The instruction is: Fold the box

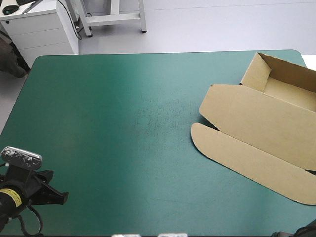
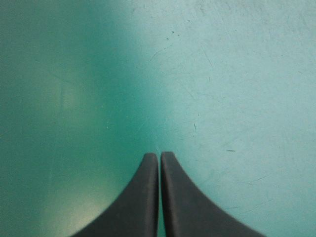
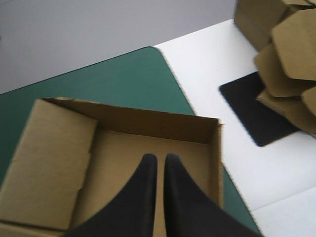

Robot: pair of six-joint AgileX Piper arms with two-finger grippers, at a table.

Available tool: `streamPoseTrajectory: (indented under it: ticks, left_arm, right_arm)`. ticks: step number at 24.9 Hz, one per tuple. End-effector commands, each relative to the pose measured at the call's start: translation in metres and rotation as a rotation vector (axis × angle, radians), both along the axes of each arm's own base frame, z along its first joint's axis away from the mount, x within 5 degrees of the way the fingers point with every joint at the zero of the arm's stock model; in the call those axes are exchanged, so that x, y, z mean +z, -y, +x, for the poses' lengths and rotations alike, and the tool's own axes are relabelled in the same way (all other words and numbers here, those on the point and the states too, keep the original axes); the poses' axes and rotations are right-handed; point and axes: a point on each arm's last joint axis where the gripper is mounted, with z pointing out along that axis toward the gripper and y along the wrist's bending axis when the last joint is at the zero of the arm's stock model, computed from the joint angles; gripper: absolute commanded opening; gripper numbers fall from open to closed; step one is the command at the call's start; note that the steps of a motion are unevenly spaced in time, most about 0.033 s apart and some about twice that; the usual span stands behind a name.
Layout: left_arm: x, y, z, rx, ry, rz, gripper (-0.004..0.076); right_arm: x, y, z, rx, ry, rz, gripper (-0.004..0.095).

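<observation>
- High view: the box (image 1: 256, 123) sits at the right side of the teal-green cover (image 1: 108, 128), running off the right edge of the picture. Its tray (image 1: 289, 91) is at the far right with walls standing. The lid (image 1: 247, 116) lies flat toward me, ending in a long rounded flap (image 1: 247, 163) on the near side. My left gripper (image 1: 60, 196) is at the near left corner, well apart from the box. I can't make out the right gripper here.
- Left wrist view: the left gripper (image 2: 159, 155) has its black fingers clenched together, nothing between them. Only bare, scuffed cover lies ahead.
- Right wrist view: the right gripper (image 3: 160, 157) is also closed to a thin slit and grasps nothing. Ahead of it is the open tray of the box (image 3: 123, 153), with a side flap (image 3: 49, 163) at its left. Past the table's far right corner I see a black mat (image 3: 256, 108) and loose pieces of brown board (image 3: 291, 64).
- Handling, as I judge it: the board looks light and stiff, and should bend cleanly only at its scored lines. It will likely skate on the cover if pushed. I would pinch the rounded flap's free edge with the right gripper and have the left brace the tray wall.
</observation>
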Motion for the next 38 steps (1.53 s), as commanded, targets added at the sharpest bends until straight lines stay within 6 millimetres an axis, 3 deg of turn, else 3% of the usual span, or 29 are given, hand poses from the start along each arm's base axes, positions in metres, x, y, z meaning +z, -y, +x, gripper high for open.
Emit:
streamPoseTrajectory:
  ticks: [1,9,10,15,17,20,24,29,34,38]
  left_arm:
    - [0.009,0.001,0.003,0.000,0.055,-0.028,-0.0008]
    - [0.010,0.001,0.004,0.001,0.077,-0.021,-0.0008]
    - [0.009,0.001,0.005,0.000,0.085,-0.022,-0.0008]
    - [0.009,0.004,0.009,-0.015,0.128,-0.038,-0.0008]
    - [0.006,0.006,0.012,-0.027,0.153,-0.045,-0.0008]
    - [-0.005,0.011,0.017,-0.054,0.158,-0.047,-0.0008]
    - [-0.025,0.013,0.018,-0.061,0.097,-0.044,-0.0008]
    - [-0.029,0.015,0.017,-0.068,0.065,-0.065,-0.0008]
    - [-0.037,0.020,0.015,-0.089,0.019,-0.104,-0.0008]
    - [-0.054,0.022,0.014,-0.115,-0.044,-0.088,-0.0008]
  right_arm:
    - [0.033,-0.028,-0.018,0.147,0.117,0.050,-0.0010]
    - [0.021,-0.088,-0.025,0.396,-0.066,0.061,-0.0009]
    - [0.017,-0.110,-0.032,0.458,-0.085,0.066,-0.0009]
    - [0.004,-0.148,-0.058,0.573,-0.106,0.038,-0.0009]
    - [-0.005,-0.162,-0.082,0.605,-0.091,0.023,-0.0009]
    - [-0.021,-0.167,-0.118,0.602,-0.073,0.013,-0.0009]
    - [-0.054,-0.175,-0.183,0.617,-0.066,-0.015,-0.0009]
    - [-0.079,-0.181,-0.229,0.626,-0.056,-0.021,-0.0019]
    - [-0.109,-0.186,-0.257,0.638,-0.074,-0.011,-0.0020]
    - [-0.130,-0.187,-0.267,0.639,-0.098,0.000,-0.0020]
